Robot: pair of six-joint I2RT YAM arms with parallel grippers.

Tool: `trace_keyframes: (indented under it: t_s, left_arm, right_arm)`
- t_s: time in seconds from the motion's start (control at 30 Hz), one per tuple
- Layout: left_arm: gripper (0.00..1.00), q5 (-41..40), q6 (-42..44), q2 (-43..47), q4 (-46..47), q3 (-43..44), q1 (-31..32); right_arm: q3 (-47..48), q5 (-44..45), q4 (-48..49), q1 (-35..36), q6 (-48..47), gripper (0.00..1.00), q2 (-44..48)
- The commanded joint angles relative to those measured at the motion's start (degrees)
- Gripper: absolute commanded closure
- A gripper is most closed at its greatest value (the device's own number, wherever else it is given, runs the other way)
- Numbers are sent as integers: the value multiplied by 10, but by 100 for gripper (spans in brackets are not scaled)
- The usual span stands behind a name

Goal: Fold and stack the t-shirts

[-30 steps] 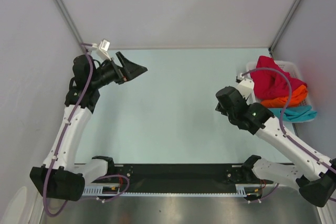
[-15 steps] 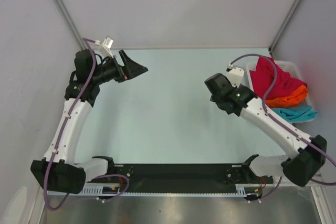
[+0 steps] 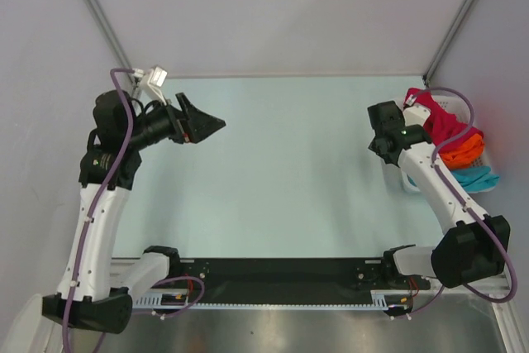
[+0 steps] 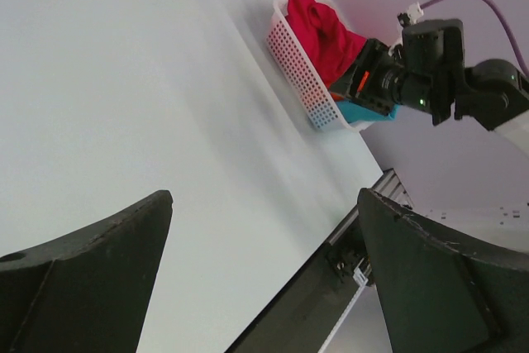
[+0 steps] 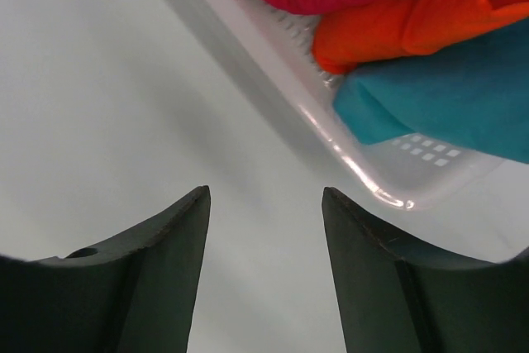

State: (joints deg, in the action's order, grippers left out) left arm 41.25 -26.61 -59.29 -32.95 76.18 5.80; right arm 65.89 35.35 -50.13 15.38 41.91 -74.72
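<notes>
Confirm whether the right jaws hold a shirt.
No, the right jaws stand apart and empty beside the basket, with the t-shirts inside it.

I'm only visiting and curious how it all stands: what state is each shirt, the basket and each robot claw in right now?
crimson red cloth t-shirt: crumpled, unfolded, topping the basket's pile.
bright orange cloth t-shirt: crumpled, in the basket.
teal blue cloth t-shirt: crumpled, at the basket's near end.
white slatted plastic basket: upright, full.
left gripper: open, empty.
right gripper: open, empty, beside the basket.
</notes>
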Motion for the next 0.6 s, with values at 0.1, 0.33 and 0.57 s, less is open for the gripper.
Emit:
trace_keyframes:
  t_s: [0.1,0.33,0.57]
  left_arm:
    - [0,-8,70,9,-25,-63,-4]
    - [0,-182,138,-12,-101,-34,-5]
    - [0,-165,137,-35,-92,-47,-4]
  right_arm:
    - [54,92,-64,-38,-48,37,21]
    - [73,194,-93,-28,-43,37,10]
    - [60,227,-88,-26,-31,36,-38]
